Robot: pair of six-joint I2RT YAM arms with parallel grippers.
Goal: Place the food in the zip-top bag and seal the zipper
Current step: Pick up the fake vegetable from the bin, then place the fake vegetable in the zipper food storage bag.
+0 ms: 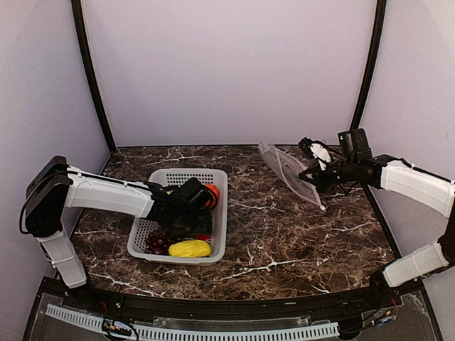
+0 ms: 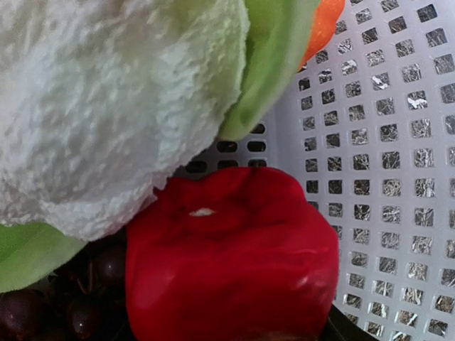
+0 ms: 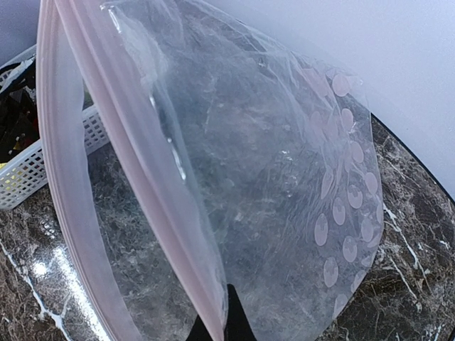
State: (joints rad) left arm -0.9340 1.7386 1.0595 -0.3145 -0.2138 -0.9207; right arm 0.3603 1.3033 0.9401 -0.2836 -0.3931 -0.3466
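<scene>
My left gripper (image 1: 186, 215) reaches down into the grey mesh basket (image 1: 222, 213). In the left wrist view the red pepper (image 2: 227, 256) fills the space between the jaws and hides the fingers. The white cauliflower (image 2: 99, 106) lies just behind it, with the dark grapes (image 2: 85, 291) at lower left and the orange piece (image 2: 323, 25) at the top. A yellow fruit (image 1: 189, 248) lies at the basket's near end. My right gripper (image 1: 311, 172) is shut on the mouth edge of the zip-top bag (image 1: 288, 169) and holds it up. The bag's mouth gapes toward the basket, with the pinkish zipper (image 3: 135, 156) in front.
The basket stands left of centre on the dark marble table (image 1: 284, 241); its corner shows in the right wrist view (image 3: 21, 177). Black frame posts (image 1: 92, 78) and pale walls close in the back and sides.
</scene>
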